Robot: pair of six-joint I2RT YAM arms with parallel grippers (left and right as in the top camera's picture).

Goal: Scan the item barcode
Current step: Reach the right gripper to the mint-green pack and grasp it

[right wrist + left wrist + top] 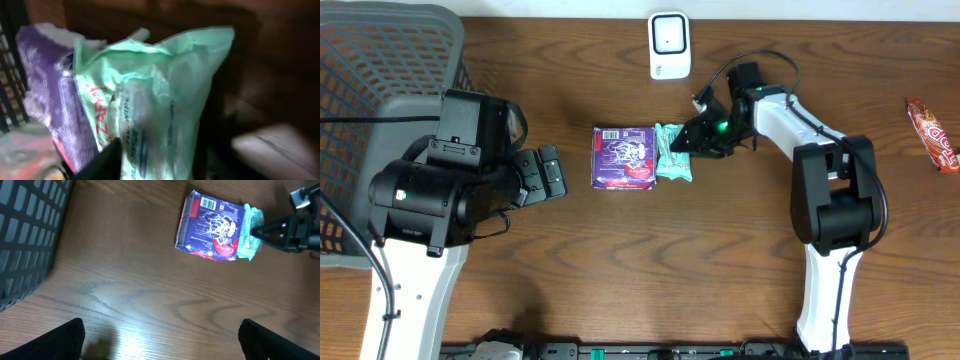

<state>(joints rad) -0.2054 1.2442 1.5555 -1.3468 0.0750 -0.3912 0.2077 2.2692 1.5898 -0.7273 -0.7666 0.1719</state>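
The mint-green wipes packet (pixel 673 153) lies flat on the wooden table (pixel 720 260) near the middle, its left edge touching the purple packet (pixel 624 158) (what looks like a barcode label shows near one edge of the purple one in the left wrist view). The right gripper (pixel 682 142) reaches in from the right and sits at the green packet's right edge. In the right wrist view the packet fills the space ahead of the camera, with two dark fingers (pixel 107 162) low, one on each side of it. Whether those jaws are clamped on the packet or only around it cannot be told. The left gripper (pixel 556 172) hangs left of the purple packet, apart from it, jaws spread wide with nothing between them. The white scanner (pixel 669 45) stands at the far edge, beyond both packets. A grey basket (pixel 380 60) fills the far left corner, and a red snack bar (pixel 932 133) lies at the right edge, well apart from the rest
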